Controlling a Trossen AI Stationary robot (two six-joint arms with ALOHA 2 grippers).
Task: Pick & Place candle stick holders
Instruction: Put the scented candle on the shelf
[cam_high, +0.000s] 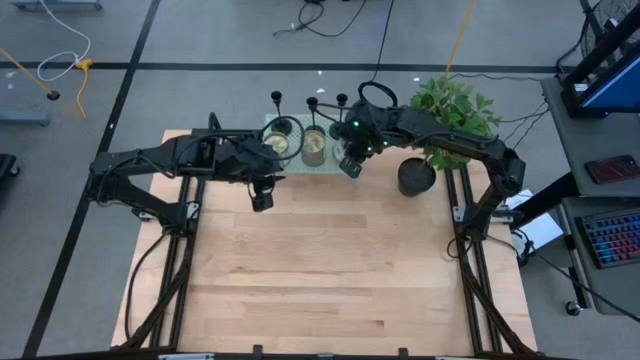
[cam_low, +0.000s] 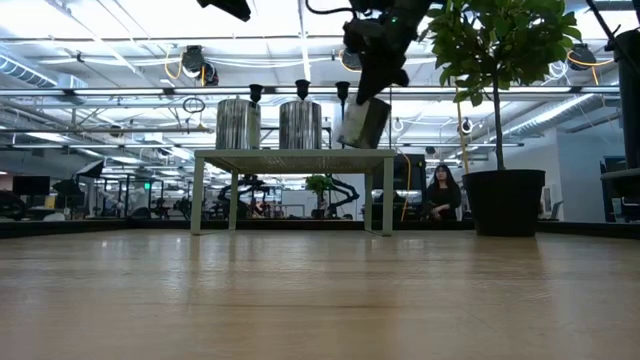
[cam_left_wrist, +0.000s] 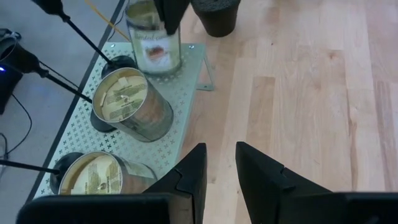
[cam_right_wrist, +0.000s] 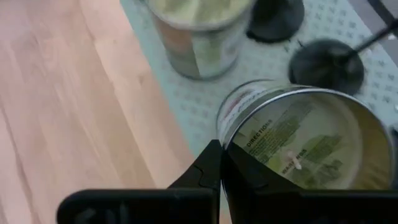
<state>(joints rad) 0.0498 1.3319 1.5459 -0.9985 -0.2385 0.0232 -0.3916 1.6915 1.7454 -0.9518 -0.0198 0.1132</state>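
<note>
Three black candle stick holders (cam_high: 312, 101) stand on their round bases along the far side of a perforated pale stand (cam_high: 298, 168); their bases also show in the left wrist view (cam_left_wrist: 118, 62). Two silver metal tins (cam_high: 281, 140) stand on the stand in front of them. My right gripper (cam_high: 350, 165) is shut on a third metal tin (cam_low: 360, 122), held above the stand's right end. My left gripper (cam_high: 262, 198) is open and empty over the wood, just near of the stand's left part. My right gripper holds the third tin by its rim (cam_right_wrist: 229, 142), on the side toward the table's near edge. One finger appears to be inside the mouth and one outside the wall. The fingers come from above. The tin hangs tilted, its bottom just clear of the stand (cam_low: 290, 155).
A black plant pot (cam_high: 416, 177) with a leafy plant (cam_high: 455, 110) stands right of the stand, close under my right arm. The wooden table (cam_high: 330, 270) stretches toward the near edge. A person (cam_low: 440, 195) sits in the room beyond the table.
</note>
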